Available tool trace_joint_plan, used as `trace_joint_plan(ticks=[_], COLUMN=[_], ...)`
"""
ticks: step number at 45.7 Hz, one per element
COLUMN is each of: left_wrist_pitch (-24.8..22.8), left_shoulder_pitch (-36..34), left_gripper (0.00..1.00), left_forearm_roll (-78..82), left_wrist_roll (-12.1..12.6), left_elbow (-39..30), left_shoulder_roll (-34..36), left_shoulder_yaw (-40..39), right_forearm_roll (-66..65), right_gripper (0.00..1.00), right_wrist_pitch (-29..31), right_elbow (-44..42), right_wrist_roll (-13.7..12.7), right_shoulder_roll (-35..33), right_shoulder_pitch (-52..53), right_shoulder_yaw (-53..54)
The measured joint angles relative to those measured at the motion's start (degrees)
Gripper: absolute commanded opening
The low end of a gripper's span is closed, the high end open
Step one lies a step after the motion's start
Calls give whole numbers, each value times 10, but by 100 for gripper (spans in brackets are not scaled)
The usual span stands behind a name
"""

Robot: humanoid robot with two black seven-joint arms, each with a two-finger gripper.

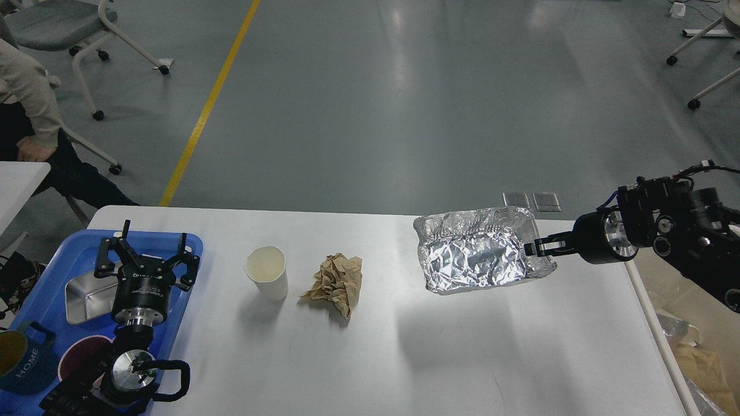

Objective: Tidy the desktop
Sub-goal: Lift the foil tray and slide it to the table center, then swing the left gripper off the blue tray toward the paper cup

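The white desktop (404, 358) fills the lower part of the head view. A crumpled silver foil sheet (474, 257) hangs well above its right half, pinched at its right edge by my right gripper (535, 247), which is shut on it. A white paper cup (266, 273) stands upright left of centre, and a crumpled brown paper (335, 283) lies right beside it. My left gripper (147, 254) is open over the blue tray (52, 260) at the left edge, with nothing between its fingers.
The blue tray carries a metal dish (81, 300), a dark red round dish (78, 355) and a blue "HOME" mug (23, 361). A beige bin (659, 341) with trash in it stands off the right edge. A seated person (29, 115) and chairs are at the far left.
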Motion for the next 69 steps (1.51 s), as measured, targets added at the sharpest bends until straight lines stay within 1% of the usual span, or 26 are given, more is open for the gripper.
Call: trace_joint_plan(ticks=[5,15,20,26,29,33,35,41,46,53,58,61,64,67,69], left_wrist_pitch=[0,2,2,3,3,3,3,1,-4,-4,2,12,35,55,61], left_shoulder_pitch=[0,1,4,4,4,4,4,4,5,8,8,7,6,6,6], left_gripper=[96,96,96,96,96,96,96,96,96,96,96,96,96,96,96], left_forearm_roll=[0,0,1,1,1,-1,-1,-6,-7,-4,1,2,2,4,8], left_wrist_roll=[0,0,0,3,-1,-10,-20,-59,-68,-68,-65,-64,-62,-53,-40], left_elbow=[0,0,0,0,0,0,0,1,1,1,-2,-8,-18,-35,-53], left_shoulder_roll=[3,4,4,5,7,10,12,24,30,34,50,67,87,106,121], left_shoulder_yaw=[0,0,0,-1,-6,-11,-12,-11,-4,12,34,51,62,68,72], right_forearm_roll=[1,22,42,53,54,54,54,54,54,54,54,54,54,54,54], right_gripper=[0,0,0,0,0,0,0,0,0,0,0,0,0,0,0], right_wrist_pitch=[0,0,0,0,0,0,0,0,0,-2,-3,-4,-4,-5,-5], right_elbow=[-28,-88,-119,-126,-127,-126,-126,-125,-125,-123,-121,-121,-121,-121,-121], right_wrist_roll=[-13,-28,-31,-32,-32,-32,-32,-32,-32,-32,-32,-32,-32,-32,-32], right_shoulder_roll=[32,88,108,118,123,126,126,127,127,127,127,127,127,127,128], right_shoulder_pitch=[6,25,35,38,40,46,48,50,50,50,50,50,50,50,50], right_shoulder_yaw=[0,2,1,-2,-7,-19,-24,-30,-31,-33,-33,-33,-33,-33,-33])
